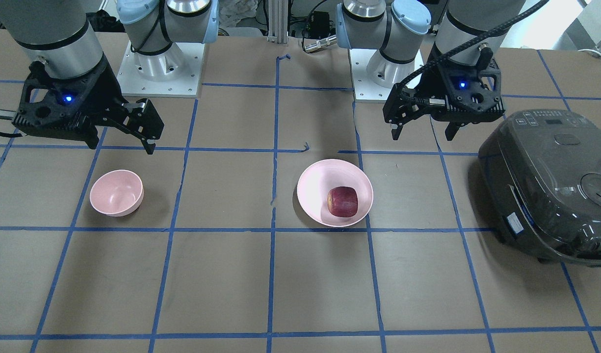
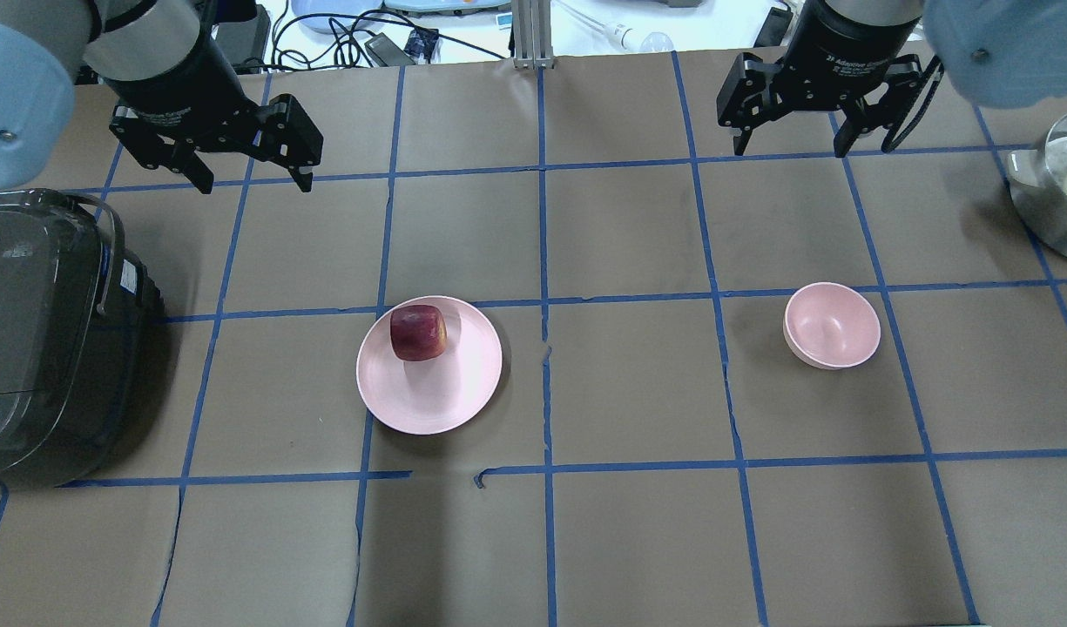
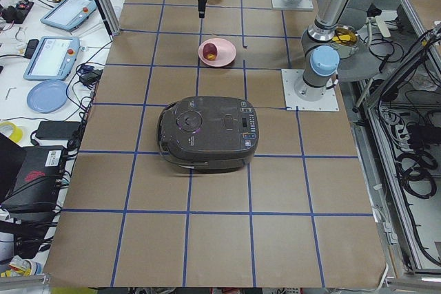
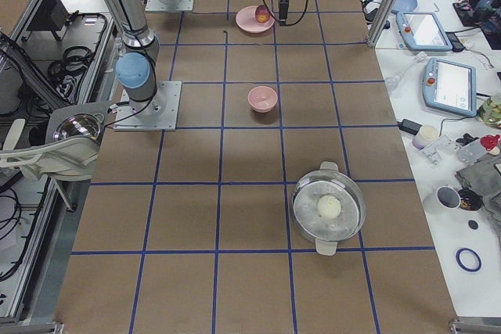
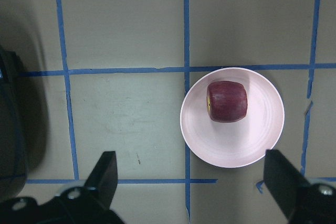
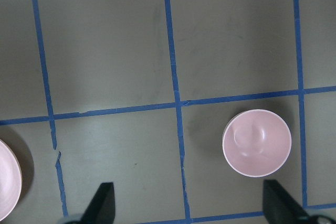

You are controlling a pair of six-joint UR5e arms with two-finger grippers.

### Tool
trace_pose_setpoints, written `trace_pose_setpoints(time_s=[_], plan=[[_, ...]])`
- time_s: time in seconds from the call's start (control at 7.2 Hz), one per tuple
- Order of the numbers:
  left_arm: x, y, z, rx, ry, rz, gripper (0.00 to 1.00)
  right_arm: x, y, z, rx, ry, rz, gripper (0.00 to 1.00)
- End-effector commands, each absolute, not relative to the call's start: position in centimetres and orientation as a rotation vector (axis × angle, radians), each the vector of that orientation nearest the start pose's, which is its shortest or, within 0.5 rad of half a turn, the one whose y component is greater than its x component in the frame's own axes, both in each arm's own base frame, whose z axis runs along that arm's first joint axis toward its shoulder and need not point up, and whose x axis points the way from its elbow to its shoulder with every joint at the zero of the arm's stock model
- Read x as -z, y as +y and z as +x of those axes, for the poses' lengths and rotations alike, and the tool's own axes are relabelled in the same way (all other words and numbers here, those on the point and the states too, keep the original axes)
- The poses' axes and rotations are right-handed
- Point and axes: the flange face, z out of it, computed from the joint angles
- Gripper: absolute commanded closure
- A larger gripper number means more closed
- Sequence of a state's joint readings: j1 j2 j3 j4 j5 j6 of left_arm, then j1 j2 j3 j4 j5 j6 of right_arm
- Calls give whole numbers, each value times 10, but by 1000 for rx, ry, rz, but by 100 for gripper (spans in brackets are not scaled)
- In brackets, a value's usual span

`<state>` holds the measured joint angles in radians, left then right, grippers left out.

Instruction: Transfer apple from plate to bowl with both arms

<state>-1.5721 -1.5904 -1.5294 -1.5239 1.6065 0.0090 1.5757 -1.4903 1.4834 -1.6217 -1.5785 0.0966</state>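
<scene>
The dark red apple (image 1: 342, 201) (image 2: 418, 333) (image 5: 227, 101) lies on the wide pale pink plate (image 1: 315, 186) (image 2: 437, 392) (image 5: 236, 145), toward its far rim in the overhead view. The small deep pink bowl (image 1: 117, 192) (image 2: 832, 326) (image 6: 256, 142) stands empty about two grid squares to the plate's right in the overhead view. My left gripper (image 2: 254, 183) (image 1: 423, 137) (image 5: 189, 156) is open and empty, raised beyond and left of the plate. My right gripper (image 2: 790, 150) (image 1: 121, 147) (image 6: 186, 187) is open and empty, raised beyond the bowl.
A dark rice cooker (image 2: 45, 340) (image 1: 550, 181) sits at the table's left end, close to my left arm. A steel pot (image 2: 1056, 192) (image 4: 329, 209) holding a pale round item is at the right end. Blue tape lines grid the brown table.
</scene>
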Motion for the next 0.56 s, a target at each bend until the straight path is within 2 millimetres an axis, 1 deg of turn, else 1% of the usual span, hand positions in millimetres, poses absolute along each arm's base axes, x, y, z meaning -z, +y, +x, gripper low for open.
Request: trace_pose_setpoints(time_s=[0.0, 0.42], plan=[[-502, -508, -131, 103, 3110, 13, 0, -495, -531, 136, 92, 3142, 140, 0], [-499, -510, -131, 93, 3114, 13, 0, -495, -531, 136, 90, 3142, 140, 0]])
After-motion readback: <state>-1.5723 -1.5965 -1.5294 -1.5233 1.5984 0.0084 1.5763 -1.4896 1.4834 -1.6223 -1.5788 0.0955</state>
